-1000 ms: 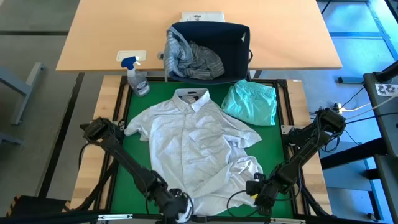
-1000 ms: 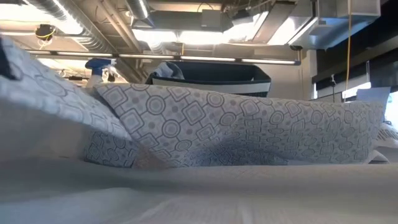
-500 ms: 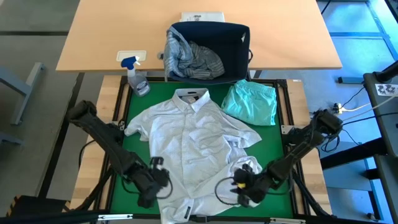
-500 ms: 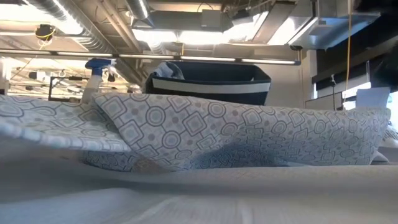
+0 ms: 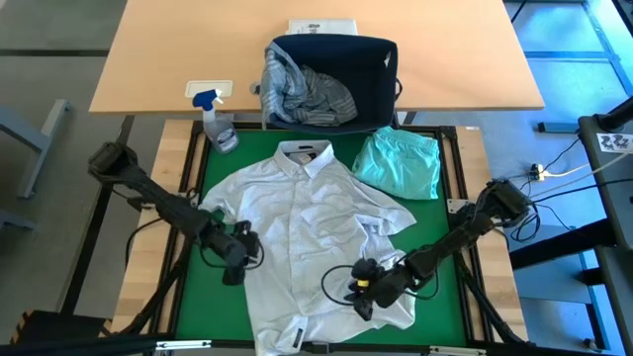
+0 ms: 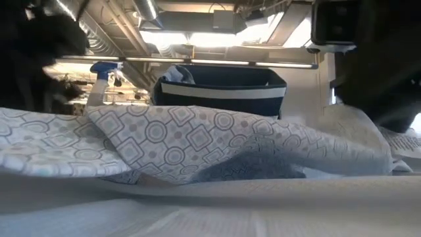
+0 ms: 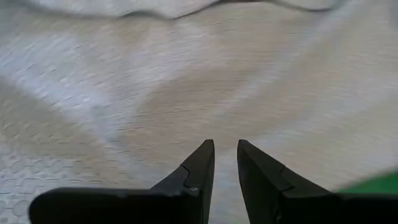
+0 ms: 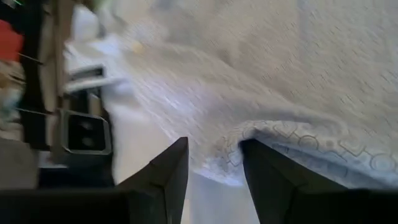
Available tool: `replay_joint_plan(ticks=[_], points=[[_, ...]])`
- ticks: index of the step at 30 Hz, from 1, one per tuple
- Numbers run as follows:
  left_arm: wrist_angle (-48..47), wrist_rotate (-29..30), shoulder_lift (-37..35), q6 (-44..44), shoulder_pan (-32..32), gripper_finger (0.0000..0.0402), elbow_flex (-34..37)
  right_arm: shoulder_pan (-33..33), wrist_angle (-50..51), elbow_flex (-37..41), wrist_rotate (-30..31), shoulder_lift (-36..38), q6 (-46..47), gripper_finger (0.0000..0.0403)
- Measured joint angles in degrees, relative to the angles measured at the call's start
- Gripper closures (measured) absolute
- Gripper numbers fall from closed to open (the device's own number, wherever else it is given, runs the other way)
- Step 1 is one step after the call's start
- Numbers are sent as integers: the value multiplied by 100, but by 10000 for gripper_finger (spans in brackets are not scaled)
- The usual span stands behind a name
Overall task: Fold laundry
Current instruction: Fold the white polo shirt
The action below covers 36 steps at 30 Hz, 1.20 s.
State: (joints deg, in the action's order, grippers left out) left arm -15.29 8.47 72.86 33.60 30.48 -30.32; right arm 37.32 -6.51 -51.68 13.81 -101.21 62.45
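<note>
A pale patterned button-up shirt [image 5: 307,227] lies spread on the green mat [image 5: 203,297], collar toward the far edge. My right gripper [image 5: 362,289] is over its near right part, part open. My left gripper [image 5: 237,265] hovers over the shirt's left side; in the left wrist view its fingers [image 7: 226,147] stand slightly apart with nothing between them. A folded mint-teal garment [image 5: 400,164] rests on the mat's far right. A grey striped garment [image 5: 309,95] hangs out of the navy basket [image 5: 371,59]. My right gripper has a folded edge of the shirt's near right part [image 8: 247,133] between its two fingers. They slant down and point toward the table's left. The shirt lies on the mat.
A spray bottle [image 5: 219,125] stands at the mat's far left corner. The basket sits on a wooden table [image 5: 168,49] just behind the mat. Bare mat shows along the left edge and at the near right [image 5: 440,297].
My right gripper has gone toward the table's left. My left gripper has moved from the near hem toward the far left, over the shirt's left side. The cloth raised at the left has sunk back down.
</note>
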Motion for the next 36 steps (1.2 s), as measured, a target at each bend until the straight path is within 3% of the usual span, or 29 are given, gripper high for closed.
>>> replay_joint_plan(ticks=[6,13,18,22,24,30,36], points=[[926,311,35,218,-449,332,775,-369,-945,0,241,0,23,253],[1025,560,33,336,-719,332,961,-983,-1271,0,725,0,95,253],[1192,603,35,337,-774,332,970,-1197,-1306,2,-276,135,103,253],[1226,603,35,339,-771,331,970,-865,-1295,0,-1457,319,361,253],[1233,603,35,336,-771,331,970,-595,-1185,-3,-1611,341,456,253],[1246,741,37,207,-787,331,970,118,-264,0,-474,42,464,253],[1260,756,37,179,-787,331,970,20,-597,0,710,-374,285,253]])
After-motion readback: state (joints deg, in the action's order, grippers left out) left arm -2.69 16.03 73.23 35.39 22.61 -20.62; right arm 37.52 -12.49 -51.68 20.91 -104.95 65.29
